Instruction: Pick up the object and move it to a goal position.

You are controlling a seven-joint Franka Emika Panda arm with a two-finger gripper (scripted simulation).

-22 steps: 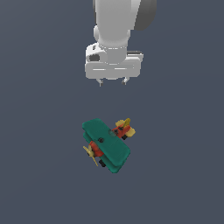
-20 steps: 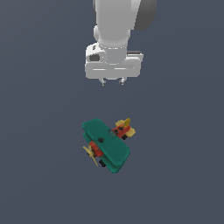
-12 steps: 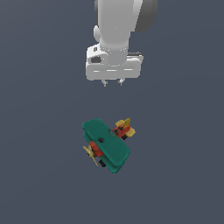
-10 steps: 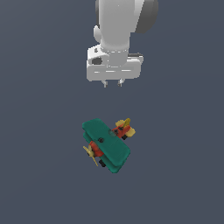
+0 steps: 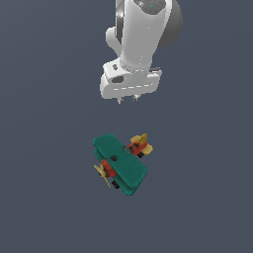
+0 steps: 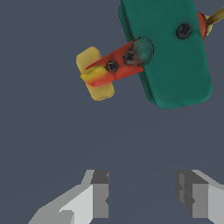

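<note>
Toy plane (image 5: 120,163) on the grey floor (image 5: 44,148), gripper (image 5: 126,100) at its 12 o'clock, well apart, fingers (image 6: 99,194) spread, holding nothing

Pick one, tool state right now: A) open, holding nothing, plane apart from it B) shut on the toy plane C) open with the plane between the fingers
A: the tool shows a bare gap between its fingers, and the toy plane lies clear of them.

Simulated test scene: flat, featureless grey-blue ground (image 5: 44,197), rendered look, no room or furniture.
</note>
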